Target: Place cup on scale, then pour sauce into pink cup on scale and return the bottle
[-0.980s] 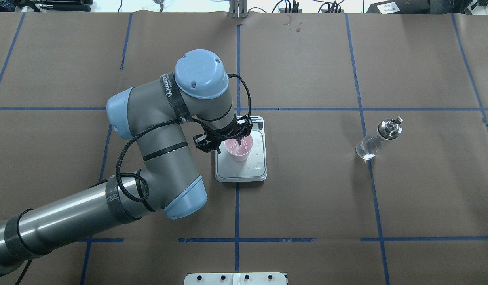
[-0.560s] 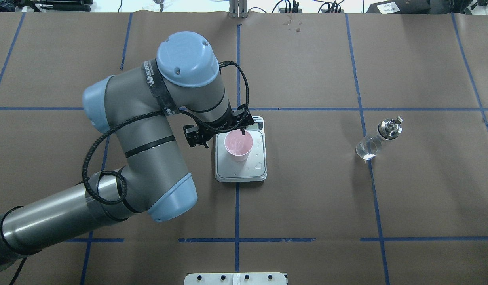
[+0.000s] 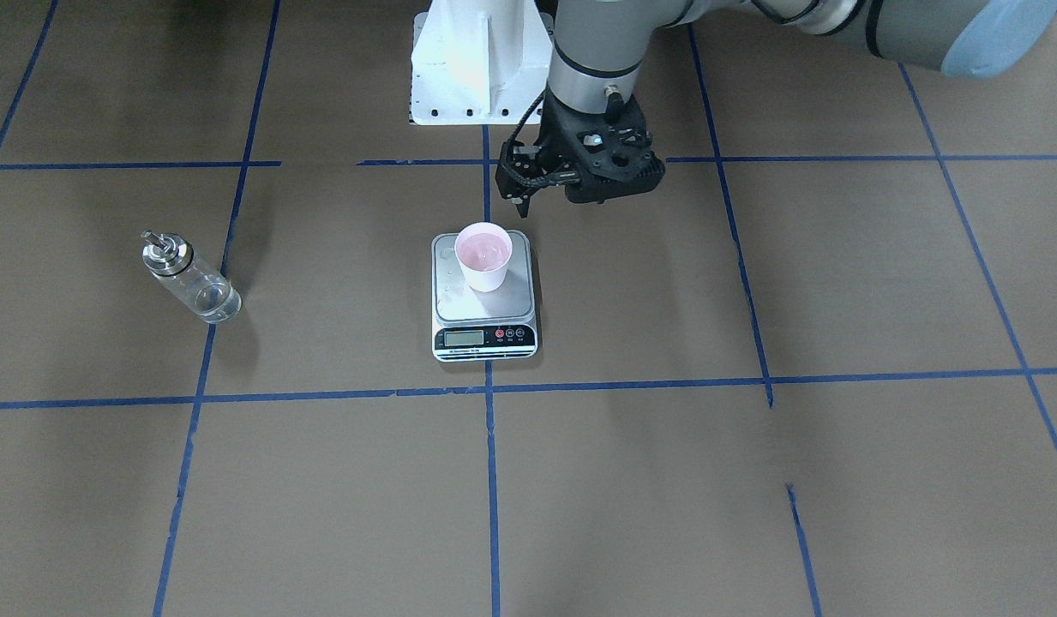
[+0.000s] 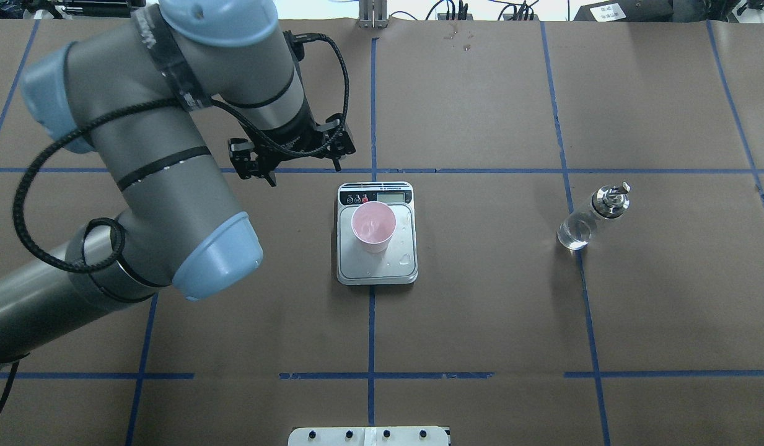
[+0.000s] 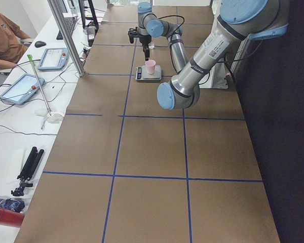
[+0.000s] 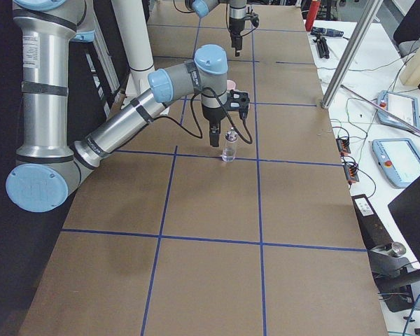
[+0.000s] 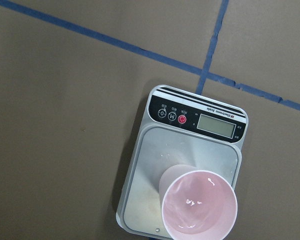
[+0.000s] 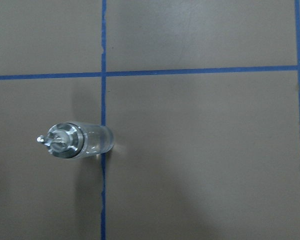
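We see the cup [image 4: 373, 225] standing upright on the scale [image 4: 377, 271], at about the middle of its silver platform, near the middle of the overhead frame. The left gripper [image 4: 302, 168] hangs to the upper left of the scale in that frame, clear of the cup, fingers spread and holding nothing. The bottle [image 4: 589, 217] stands upright on a blue tape line [image 4: 583, 297] at the right of the frame, well apart from the scale. The right gripper [image 6: 212, 138] shows only in the right-side view, pointing down near the bottle; we cannot tell whether it is open or closed.
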You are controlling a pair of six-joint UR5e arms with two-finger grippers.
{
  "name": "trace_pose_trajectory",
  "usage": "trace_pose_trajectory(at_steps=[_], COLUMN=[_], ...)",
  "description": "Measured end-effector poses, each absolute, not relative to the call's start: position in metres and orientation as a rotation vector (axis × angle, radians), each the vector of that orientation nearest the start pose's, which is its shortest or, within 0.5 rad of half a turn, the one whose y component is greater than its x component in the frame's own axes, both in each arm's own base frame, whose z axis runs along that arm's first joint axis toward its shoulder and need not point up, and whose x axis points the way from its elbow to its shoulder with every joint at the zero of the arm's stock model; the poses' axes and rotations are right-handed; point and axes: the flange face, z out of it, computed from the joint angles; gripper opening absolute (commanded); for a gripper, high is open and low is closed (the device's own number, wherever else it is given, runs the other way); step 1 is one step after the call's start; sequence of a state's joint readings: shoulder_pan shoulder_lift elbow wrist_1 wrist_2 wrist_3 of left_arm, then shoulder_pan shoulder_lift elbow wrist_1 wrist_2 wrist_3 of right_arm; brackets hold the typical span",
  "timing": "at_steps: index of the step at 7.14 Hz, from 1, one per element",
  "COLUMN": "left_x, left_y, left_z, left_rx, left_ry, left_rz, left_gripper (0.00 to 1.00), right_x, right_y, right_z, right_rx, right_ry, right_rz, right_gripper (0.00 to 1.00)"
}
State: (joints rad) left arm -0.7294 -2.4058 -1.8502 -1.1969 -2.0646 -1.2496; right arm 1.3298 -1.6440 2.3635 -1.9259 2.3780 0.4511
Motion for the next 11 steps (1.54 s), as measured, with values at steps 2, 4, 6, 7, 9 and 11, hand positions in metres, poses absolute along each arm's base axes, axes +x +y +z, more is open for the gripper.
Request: trace_pose_trajectory(at_steps=[2, 4, 6, 7, 9, 11], left_x=[0.349, 0.288, 0.232, 0.203, 0.146, 0.087], left_y=[-0.487, -0.503, -0.526, -0.536, -0.549, -0.555], left_z=[0.127, 0.171, 0.212, 0.233, 0.285, 0.338], left_rx=[0.021, 0.105, 0.173, 0.203, 0.259, 0.303], left_ry=[0.835, 0.789, 0.726, 0.692, 0.614, 0.546], left_rz=[-0.116, -0.033, 0.051, 0.108, 0.303, 0.491], left_gripper=[1.00, 1.00, 1.00, 1.00, 1.00, 1.00], right_x=[-0.083, -0.163, -0.218, -0.231, -0.250, -0.265], right_y=[-0.370, -0.345, -0.306, -0.296, -0.282, -0.280], right_z=[0.326, 0.319, 0.341, 0.347, 0.370, 0.409], right_rx=[0.073, 0.149, 0.262, 0.299, 0.414, 0.530], right_ry=[-0.891, -0.900, -0.863, -0.863, -0.857, -0.845], right_rz=[0.072, 0.160, 0.200, 0.232, 0.283, 0.304], right_gripper=[1.00, 1.00, 1.00, 1.00, 1.00, 1.00])
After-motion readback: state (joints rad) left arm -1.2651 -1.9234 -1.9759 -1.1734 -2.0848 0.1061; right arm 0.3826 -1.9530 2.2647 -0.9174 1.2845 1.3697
